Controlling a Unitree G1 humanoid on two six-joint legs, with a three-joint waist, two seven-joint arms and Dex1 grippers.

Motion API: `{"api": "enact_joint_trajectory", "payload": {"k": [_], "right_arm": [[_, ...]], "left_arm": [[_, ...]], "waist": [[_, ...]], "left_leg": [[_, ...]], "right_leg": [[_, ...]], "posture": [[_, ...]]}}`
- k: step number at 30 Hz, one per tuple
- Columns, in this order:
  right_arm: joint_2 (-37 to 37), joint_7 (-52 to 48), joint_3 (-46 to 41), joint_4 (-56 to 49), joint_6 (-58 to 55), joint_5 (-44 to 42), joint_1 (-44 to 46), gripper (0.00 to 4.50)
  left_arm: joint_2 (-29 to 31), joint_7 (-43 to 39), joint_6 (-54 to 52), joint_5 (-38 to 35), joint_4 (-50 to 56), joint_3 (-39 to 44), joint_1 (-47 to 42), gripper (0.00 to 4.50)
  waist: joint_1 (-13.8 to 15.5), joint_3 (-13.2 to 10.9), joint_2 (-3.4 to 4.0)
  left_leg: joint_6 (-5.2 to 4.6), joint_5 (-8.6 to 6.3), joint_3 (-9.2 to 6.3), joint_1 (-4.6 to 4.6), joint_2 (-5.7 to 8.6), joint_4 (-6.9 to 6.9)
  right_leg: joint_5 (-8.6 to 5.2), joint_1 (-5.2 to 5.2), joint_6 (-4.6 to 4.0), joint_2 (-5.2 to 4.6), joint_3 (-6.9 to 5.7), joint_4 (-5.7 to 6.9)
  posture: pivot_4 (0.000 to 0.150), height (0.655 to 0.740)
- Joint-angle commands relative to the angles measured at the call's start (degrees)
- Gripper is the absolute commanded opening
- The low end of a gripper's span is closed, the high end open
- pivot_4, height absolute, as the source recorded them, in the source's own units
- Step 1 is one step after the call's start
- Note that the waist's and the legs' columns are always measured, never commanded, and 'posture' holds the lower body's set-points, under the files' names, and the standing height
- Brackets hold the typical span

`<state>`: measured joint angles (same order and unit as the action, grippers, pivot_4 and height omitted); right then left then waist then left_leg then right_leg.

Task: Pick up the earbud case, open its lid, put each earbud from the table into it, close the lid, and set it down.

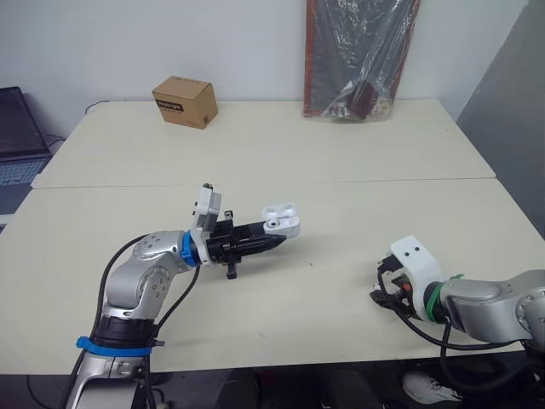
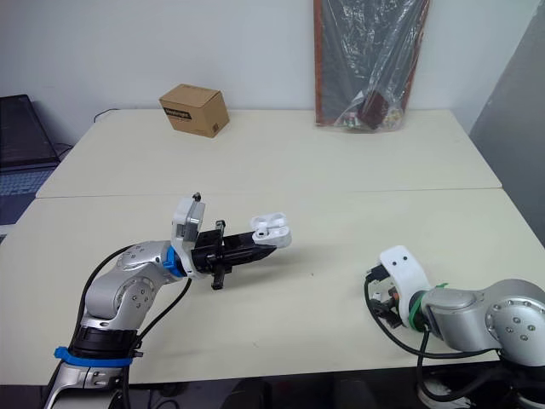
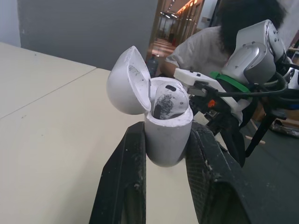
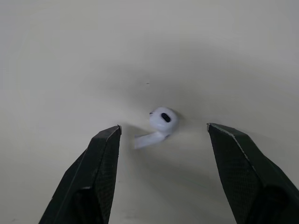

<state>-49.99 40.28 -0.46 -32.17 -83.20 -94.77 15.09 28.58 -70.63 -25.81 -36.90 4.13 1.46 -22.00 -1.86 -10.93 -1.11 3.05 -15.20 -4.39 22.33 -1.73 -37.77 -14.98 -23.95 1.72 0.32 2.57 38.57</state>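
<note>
Near edge, robot's right: right gripper [image 4: 163,127] low over the table [image 1: 358,153], fingers spread wide and empty. The loose earbud [image 4: 160,123] lies on the cream surface between the two fingertips, touching neither, stem flat on the table.

Mid-table, robot's left: left gripper [image 3: 164,140] clamped on the earbud case [image 1: 282,220], one finger on each side of the lower body. Case held upright, lifted off the surface, well apart from the right gripper. Lid hinged open and tipped back. One seated earbud [image 3: 169,99] sits in the case; the bay beside it cannot be made out.

Surface: two cream tabletops butted together, with a seam [image 1: 281,182] running across beyond the case.

Far side: cardboard box [image 1: 184,101] on the rear tabletop, left of centre. A plastic-wrapped board [image 1: 362,55] leans against the white wall [image 1: 238,43] at the back edge. Laptop [image 1: 19,136] at far left, off the table. Grey panel [image 1: 511,94] at far right. A seated person [image 3: 205,42] shows in the left wrist view, behind the right arm.
</note>
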Motion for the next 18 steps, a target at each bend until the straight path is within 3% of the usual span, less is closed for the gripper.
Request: {"api": "enact_joint_trajectory", "payload": {"k": [1, 3, 6, 18], "right_arm": [[-5.74, 7.44, 5.35, 0.08, 8.13, -10.47, 1.36, 3.06], [-9.00, 10.32, 8.90, -0.28, 12.16, -14.85, 2.22, 2.89], [-11.44, 12.34, 13.46, -0.87, 16.78, -18.06, 4.07, 2.15], [-12.96, 12.45, 21.18, 0.27, 22.78, -18.23, 9.31, 2.15]], "left_arm": [[0.21, -0.09, 0.55, -0.86, 1.63, 0.41, -0.62, 0.85], [0.27, -0.08, 0.58, -0.84, 1.67, 0.47, -0.51, 0.85], [0.22, -0.04, 0.66, -0.79, 1.77, 0.39, -0.34, 0.85], [-0.10, 0.09, 0.78, -0.74, 1.51, 0.28, -0.77, 0.85]], "waist": [[0.01, 0.00, 0.00], [0.02, 0.00, 0.00], [0.02, 0.00, 0.00], [0.08, 0.00, 0.00]], "left_leg": [[0.00, 0.00, 0.00, 0.18, 0.00, -0.02], [0.00, 0.00, 0.00, 0.27, 0.00, -0.04], [0.00, 0.00, -0.02, 0.28, -0.01, -0.03], [-0.01, 0.00, -0.03, 0.31, -0.02, -0.03]], "right_leg": [[0.01, -0.14, 0.02, 0.00, -0.01, 0.00], [0.01, -0.22, 0.02, 0.01, 0.00, -0.01], [0.01, -0.23, 0.01, 0.02, -0.02, -0.04], [0.00, -0.24, 0.00, 0.02, -0.02, -0.06]], "posture": [[0.150, 0.7400], [0.150, 0.7400], [0.150, 0.7400], [0.150, 0.7400]]}}
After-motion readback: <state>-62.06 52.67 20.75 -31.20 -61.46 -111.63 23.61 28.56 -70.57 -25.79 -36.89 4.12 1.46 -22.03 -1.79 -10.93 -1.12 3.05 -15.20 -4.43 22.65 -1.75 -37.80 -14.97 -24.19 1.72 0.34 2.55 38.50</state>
